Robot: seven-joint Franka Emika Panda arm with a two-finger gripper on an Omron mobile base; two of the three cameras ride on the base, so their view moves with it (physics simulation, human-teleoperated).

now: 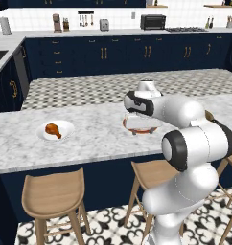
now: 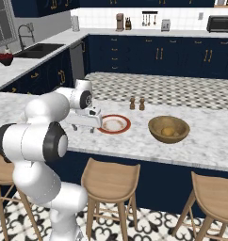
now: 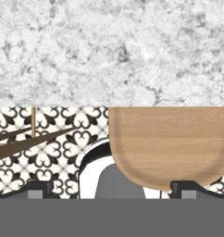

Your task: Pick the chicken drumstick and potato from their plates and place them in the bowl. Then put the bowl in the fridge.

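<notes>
The chicken drumstick [image 1: 53,129] lies on the plain white plate [image 1: 42,134] at the left of the marble counter. The red-rimmed plate [image 2: 114,124] sits bare in the middle. To its right, the potato [image 2: 168,132] rests inside the wooden bowl [image 2: 168,128]. My gripper [image 2: 83,128] hangs open over the counter's front edge, just left of the red-rimmed plate, fingers pointing down with nothing between them. In the left base view the gripper [image 1: 143,130] covers most of that plate [image 1: 126,124]. Seen from the hand, the gripper [image 3: 113,190] has its tips wide apart. The fridge is out of view.
Salt and pepper shakers [image 2: 137,103] stand behind the red-rimmed plate. Wooden stools [image 2: 111,181] line the counter's near side, one [image 3: 169,143] directly below the hand. A sink [image 2: 40,48] is at the far left and a toaster oven [image 1: 153,21] sits on the back counter.
</notes>
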